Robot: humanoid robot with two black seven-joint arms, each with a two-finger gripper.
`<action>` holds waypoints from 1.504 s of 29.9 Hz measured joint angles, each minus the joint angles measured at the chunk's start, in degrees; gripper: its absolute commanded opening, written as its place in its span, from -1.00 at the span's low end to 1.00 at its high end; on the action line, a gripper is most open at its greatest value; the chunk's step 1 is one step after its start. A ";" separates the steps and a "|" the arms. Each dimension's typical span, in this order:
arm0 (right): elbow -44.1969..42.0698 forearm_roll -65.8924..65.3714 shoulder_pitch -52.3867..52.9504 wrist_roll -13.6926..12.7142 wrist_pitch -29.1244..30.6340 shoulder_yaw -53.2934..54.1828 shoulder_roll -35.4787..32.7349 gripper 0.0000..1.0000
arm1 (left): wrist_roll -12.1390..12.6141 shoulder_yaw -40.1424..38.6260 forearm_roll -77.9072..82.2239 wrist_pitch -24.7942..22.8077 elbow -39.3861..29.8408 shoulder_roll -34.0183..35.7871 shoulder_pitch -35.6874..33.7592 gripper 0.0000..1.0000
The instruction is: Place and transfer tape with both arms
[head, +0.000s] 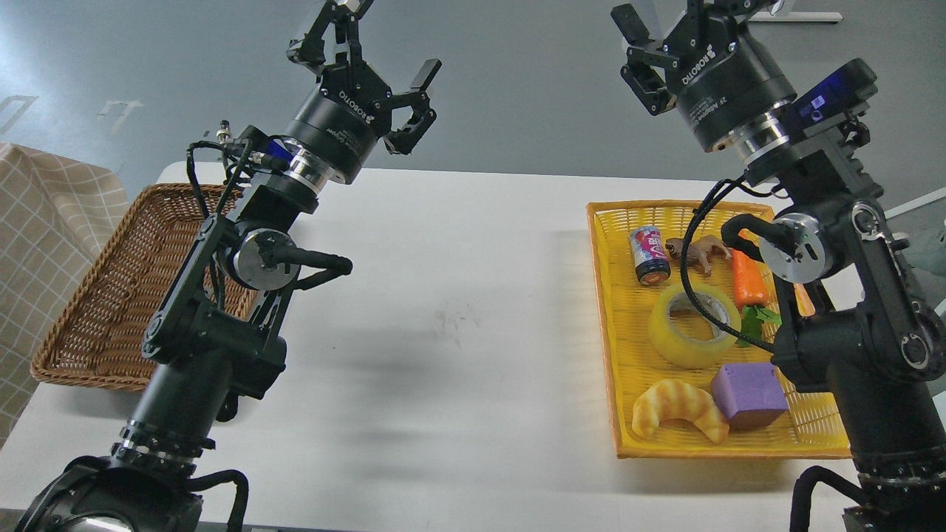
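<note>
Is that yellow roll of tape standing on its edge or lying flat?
Lying flat. The tape rests in the yellow tray with its round hole facing up, so its grey-white core shows.

White table, wicker basket, yellow tray

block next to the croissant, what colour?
Purple: the block sits in the yellow tray right of the croissant. Head view shows it.

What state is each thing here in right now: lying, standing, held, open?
left gripper: open, raised, holding nothing
right gripper: open, raised, holding nothing
tape: lying flat in the yellow tray
can: lying on its side
croissant: lying in the tray
brown basket: nothing seen inside
</note>
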 measured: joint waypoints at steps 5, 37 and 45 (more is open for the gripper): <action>-0.03 -0.01 0.04 -0.07 -0.09 0.19 0.00 1.00 | 0.00 -0.01 -0.02 0.00 0.00 0.00 -0.15 0.96; 0.39 -0.14 1.17 -0.27 -0.03 -0.17 0.00 0.98 | -0.33 -0.04 -0.08 -0.05 -0.06 0.00 -0.65 0.96; 0.57 -0.08 1.33 -0.27 -0.03 -0.59 0.00 0.98 | -0.21 0.16 -0.03 -0.01 -0.06 0.00 -0.70 0.96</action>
